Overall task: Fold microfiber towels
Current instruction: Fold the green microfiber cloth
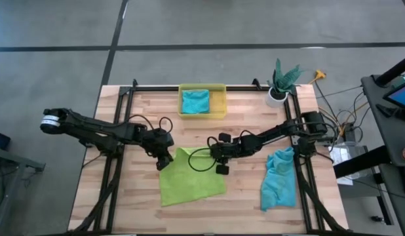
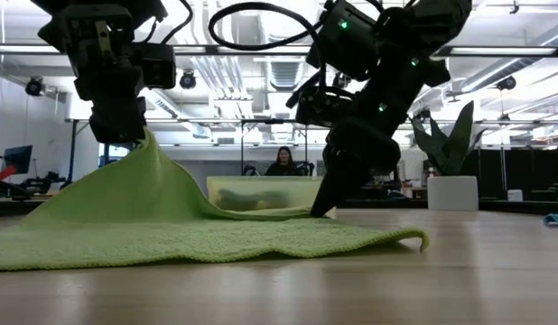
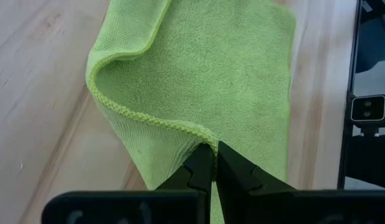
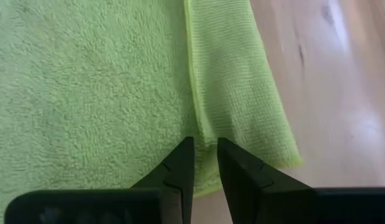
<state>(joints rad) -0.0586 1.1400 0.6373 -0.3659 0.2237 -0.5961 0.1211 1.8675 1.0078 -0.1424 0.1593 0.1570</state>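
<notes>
A lime green towel (image 1: 189, 177) lies on the wooden table near its front middle, with its far left corner raised. My left gripper (image 1: 164, 160) is shut on that raised part and holds it above the table (image 2: 134, 135). My right gripper (image 1: 212, 155) stands at the towel's far right corner with its fingertips down on the cloth (image 2: 322, 209). There the towel's edge is turned over in a narrow strip (image 4: 233, 93). A teal towel (image 1: 280, 178) lies crumpled at the right. Another teal towel (image 1: 194, 101) sits in the yellow bin (image 1: 219, 111). My left gripper pinches the lime towel's hemmed edge (image 3: 199, 132) between its two fingertips, coming slanting down from the table's left. That part is lifted clear, and the cloth slopes down slack from it to the table (image 2: 98, 244). My right gripper, still part open, has the inner edge of the turned-over strip (image 4: 202, 134) between its fingertips, slanting down from the table's right. The towel still lies flat on the table there.
A potted plant (image 1: 281, 82) stands at the far right corner. The yellow bin sits at the far edge, in the middle. Bare wood shows to the left of the green towel and along the near edge. A person (image 2: 283, 161) sits in the room beyond the table.
</notes>
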